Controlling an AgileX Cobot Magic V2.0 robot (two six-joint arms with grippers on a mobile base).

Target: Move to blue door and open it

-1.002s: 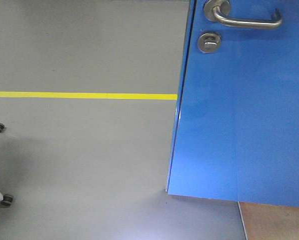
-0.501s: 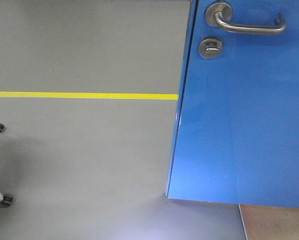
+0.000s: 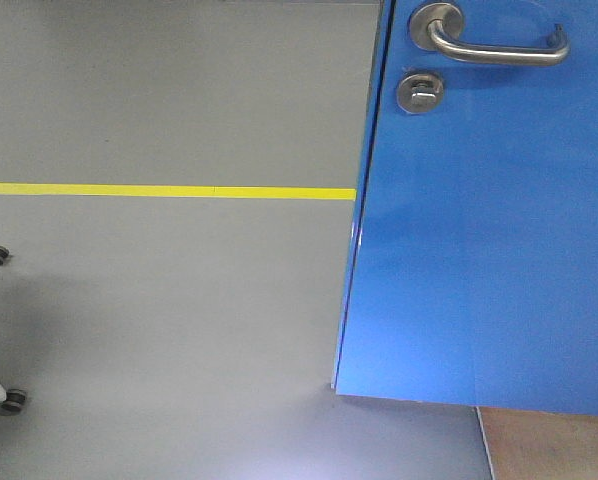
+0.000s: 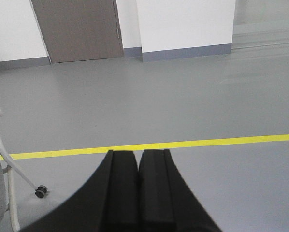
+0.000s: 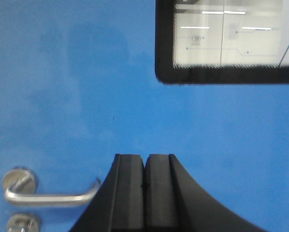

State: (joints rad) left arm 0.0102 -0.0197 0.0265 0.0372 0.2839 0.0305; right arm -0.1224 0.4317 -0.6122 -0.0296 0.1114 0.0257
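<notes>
Facing the blue door [image 5: 77, 96] above its lever handle [image 5: 48, 195], the right gripper [image 5: 144, 193] is clenched empty, as is the left gripper [image 4: 137, 193].

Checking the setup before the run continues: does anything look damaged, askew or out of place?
Nothing stands out. The blue door looks intact, its lever handle level and lock in place. The floor shows a straight yellow line and, at the left, the legs of a wheeled chair.
</notes>
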